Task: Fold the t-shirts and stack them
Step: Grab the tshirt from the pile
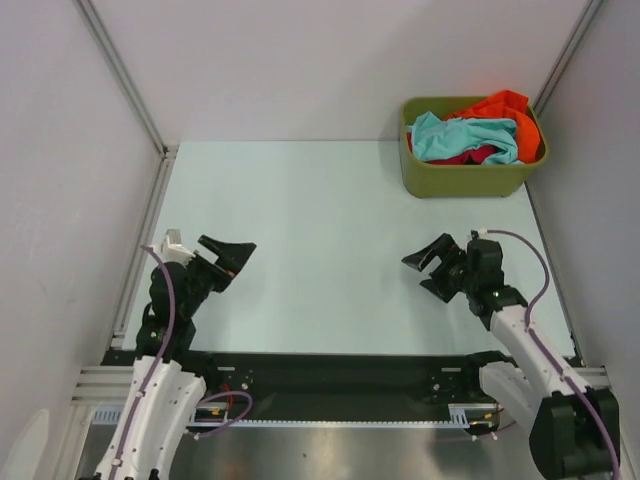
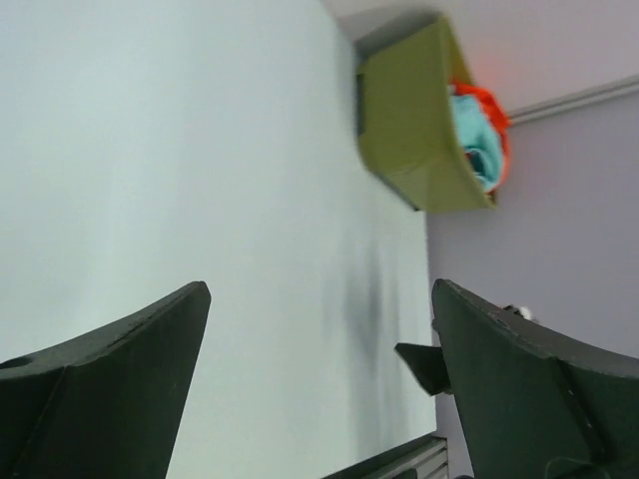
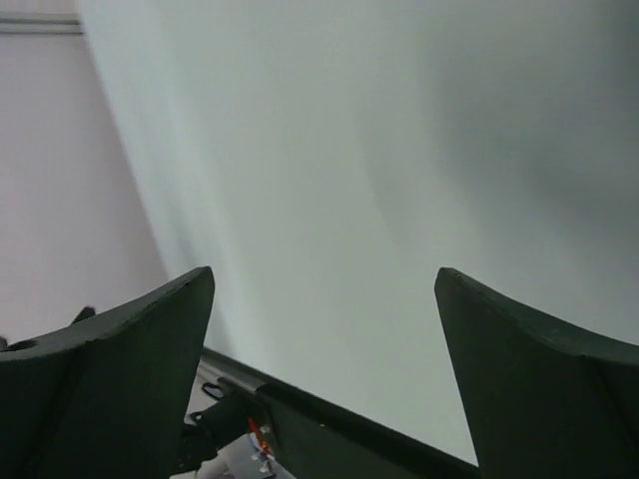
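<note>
Bases of both arms sit at my near edge, bolted to a black rail (image 1: pixel 330 372) that runs across the front of the table (image 1: pixel 320 210). A purple cable (image 1: pixel 168 305) trails up the left arm, and another one loops along the right arm.

From there I see the left gripper (image 1: pixel 238 262) raised over the near left part of the table, jaws spread wide and nothing between them. Its wrist camera confirms this: the two dark fingers (image 2: pixel 110 379) frame only bare pale tabletop. The right gripper (image 1: pixel 414 273) mirrors it on the near right side, also spread apart and empty, and pointing inward toward the left gripper. Its own view shows just the table surface between the fingers (image 3: pixel 539 359) and the rail below. The two grippers are well apart from each other.

Beyond them the middle of the table is a plain mint-white surface.

At the far right corner stands an olive-green bin (image 1: pixel 465 180), close to the right wall. All three t-shirts are bundled inside it, unfolded. The teal t-shirt (image 1: pixel 440 135) lies crumpled on top toward the left, the orange t-shirt (image 1: pixel 502 104) rises over the far rim, and the magenta-red t-shirt (image 1: pixel 470 157) shows only as a sliver under the teal one. The left wrist view catches the bin too, with teal and orange cloth showing above its rim.
</note>
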Action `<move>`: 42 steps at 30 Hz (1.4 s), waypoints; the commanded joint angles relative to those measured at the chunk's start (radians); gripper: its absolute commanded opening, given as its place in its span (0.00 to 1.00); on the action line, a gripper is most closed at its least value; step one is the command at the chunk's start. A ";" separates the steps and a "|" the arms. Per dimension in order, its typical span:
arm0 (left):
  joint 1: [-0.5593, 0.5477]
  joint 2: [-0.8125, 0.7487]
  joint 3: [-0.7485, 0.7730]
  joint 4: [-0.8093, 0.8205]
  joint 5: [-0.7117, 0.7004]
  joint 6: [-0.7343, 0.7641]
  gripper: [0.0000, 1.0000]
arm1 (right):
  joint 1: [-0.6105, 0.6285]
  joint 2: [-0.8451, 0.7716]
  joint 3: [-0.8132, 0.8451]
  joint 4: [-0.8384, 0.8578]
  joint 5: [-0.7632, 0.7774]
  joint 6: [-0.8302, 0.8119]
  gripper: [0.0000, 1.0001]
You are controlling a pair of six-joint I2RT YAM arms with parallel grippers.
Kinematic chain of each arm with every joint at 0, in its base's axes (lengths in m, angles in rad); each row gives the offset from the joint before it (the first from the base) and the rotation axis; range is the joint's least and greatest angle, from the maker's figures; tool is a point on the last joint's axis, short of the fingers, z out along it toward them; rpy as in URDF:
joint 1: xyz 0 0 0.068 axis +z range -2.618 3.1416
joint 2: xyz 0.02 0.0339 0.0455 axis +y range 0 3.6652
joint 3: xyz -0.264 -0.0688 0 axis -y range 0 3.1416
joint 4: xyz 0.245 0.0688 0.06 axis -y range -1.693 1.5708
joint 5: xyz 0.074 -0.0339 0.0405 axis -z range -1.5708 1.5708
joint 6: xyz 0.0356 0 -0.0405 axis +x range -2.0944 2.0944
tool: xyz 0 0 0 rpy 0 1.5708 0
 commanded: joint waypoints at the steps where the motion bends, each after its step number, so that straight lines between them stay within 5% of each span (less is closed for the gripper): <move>1: 0.009 0.081 0.150 -0.251 -0.061 0.092 1.00 | -0.076 0.124 0.156 -0.170 0.148 -0.168 1.00; 6: 0.009 0.111 0.267 -0.324 0.018 0.368 1.00 | -0.239 0.414 0.558 -0.207 0.137 -0.296 1.00; 12: 0.010 0.103 0.267 -0.334 0.129 0.445 0.98 | -0.243 0.839 1.271 -0.337 0.434 -0.420 0.95; 19: 0.012 0.166 0.306 -0.339 0.226 0.512 0.85 | -0.230 1.325 1.844 -0.474 0.533 -0.404 0.87; 28: 0.012 0.201 0.318 -0.317 0.234 0.531 0.85 | -0.185 1.468 1.906 -0.342 0.616 -0.427 0.79; 31: 0.012 0.207 0.324 -0.322 0.231 0.538 0.85 | -0.183 1.502 1.928 -0.326 0.613 -0.431 0.60; 32: 0.012 0.209 0.326 -0.323 0.229 0.541 0.84 | -0.183 1.505 1.937 -0.318 0.607 -0.431 0.43; 36: 0.010 0.217 0.339 -0.328 0.225 0.546 0.83 | -0.183 1.502 2.018 -0.371 0.639 -0.431 0.06; 42: 0.010 0.220 0.359 -0.320 0.234 0.529 0.82 | -0.171 1.377 2.057 -0.323 0.699 -0.538 0.00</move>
